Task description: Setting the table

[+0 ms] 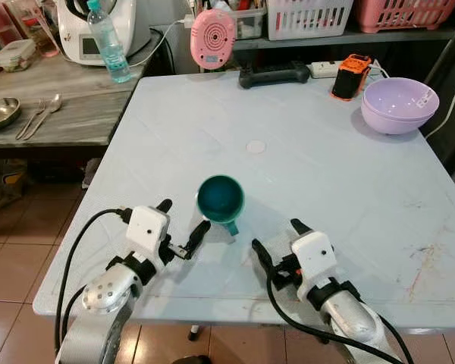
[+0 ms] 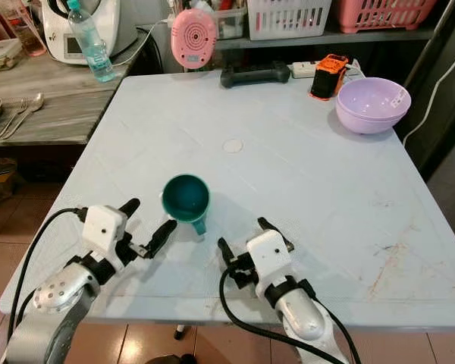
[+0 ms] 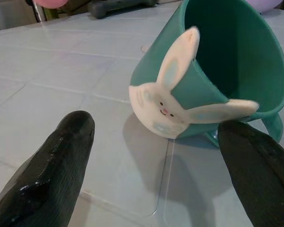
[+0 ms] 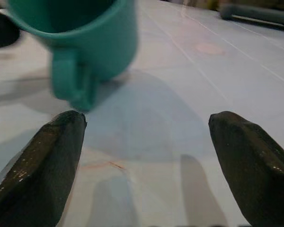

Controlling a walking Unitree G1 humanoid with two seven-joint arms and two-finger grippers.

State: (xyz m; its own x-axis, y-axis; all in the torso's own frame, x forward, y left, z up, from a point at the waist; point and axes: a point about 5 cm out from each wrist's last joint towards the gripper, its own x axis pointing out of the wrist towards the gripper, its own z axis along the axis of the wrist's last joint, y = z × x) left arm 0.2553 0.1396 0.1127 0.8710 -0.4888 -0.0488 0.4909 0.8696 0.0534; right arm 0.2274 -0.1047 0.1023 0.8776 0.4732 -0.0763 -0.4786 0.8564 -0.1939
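One teal mug (image 1: 220,199) stands near the front edge of the pale table (image 1: 326,174), handle toward the robot. Left gripper (image 1: 183,227) just beside the mug's left, fingers spread, gripping nothing. Right gripper (image 1: 279,239) near its right, also spread and empty. Two stacked lilac bowls (image 1: 400,105) sit at the far right corner. The left wrist view shows a white rabbit face (image 3: 163,106) on the mug's side. No legible writing.
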